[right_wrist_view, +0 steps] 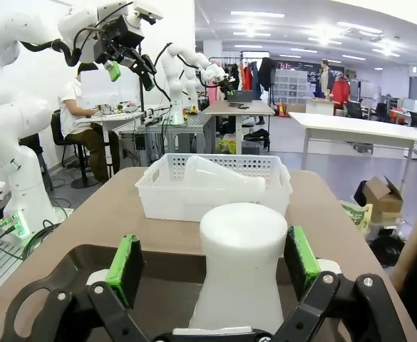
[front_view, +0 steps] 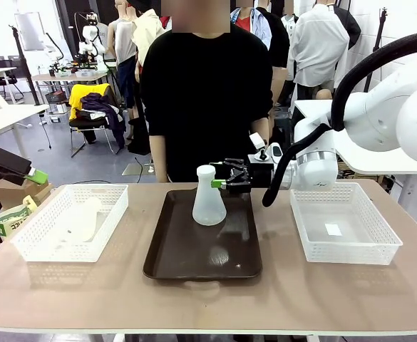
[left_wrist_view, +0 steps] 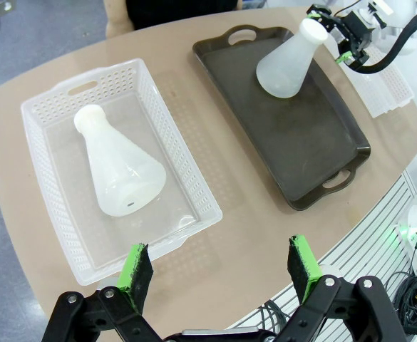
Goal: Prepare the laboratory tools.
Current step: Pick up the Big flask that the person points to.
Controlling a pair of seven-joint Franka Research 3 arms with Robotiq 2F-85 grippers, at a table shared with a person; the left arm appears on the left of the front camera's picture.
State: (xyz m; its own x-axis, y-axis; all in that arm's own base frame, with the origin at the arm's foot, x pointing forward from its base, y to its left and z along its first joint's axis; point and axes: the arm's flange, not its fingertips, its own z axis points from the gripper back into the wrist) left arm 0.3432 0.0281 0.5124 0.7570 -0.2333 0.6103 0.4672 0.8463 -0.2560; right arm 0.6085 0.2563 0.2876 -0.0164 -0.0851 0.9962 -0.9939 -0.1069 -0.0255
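The translucent frosted-white conical flask [front_view: 209, 203] stands upright on its wide base toward the far end of the dark brown rectangular tray [front_view: 194, 265]. That pose is stable and leaves the narrow neck free to be taken from the side. The right pincer [front_view: 226, 182] reaches in level at neck height, jaws spread wide. One green pad [right_wrist_view: 126, 267] sits on each side of the neck with a gap showing, so it has hold of nothing. Whether it is about to clamp or to draw away I cannot tell.

The second, matching flask [left_wrist_view: 119, 167] lies on its side in the white mesh basket [left_wrist_view: 183, 142] on the robot's left, where the walls keep it from rolling off. The left pincer [left_wrist_view: 219, 274] hangs above the near edge of the tan counter [front_view: 87, 292], jaws fully apart and empty. It looks down on that basket, probably poised to descend for the lying flask. A second white mesh basket [front_view: 343, 254] sits right of the tray.
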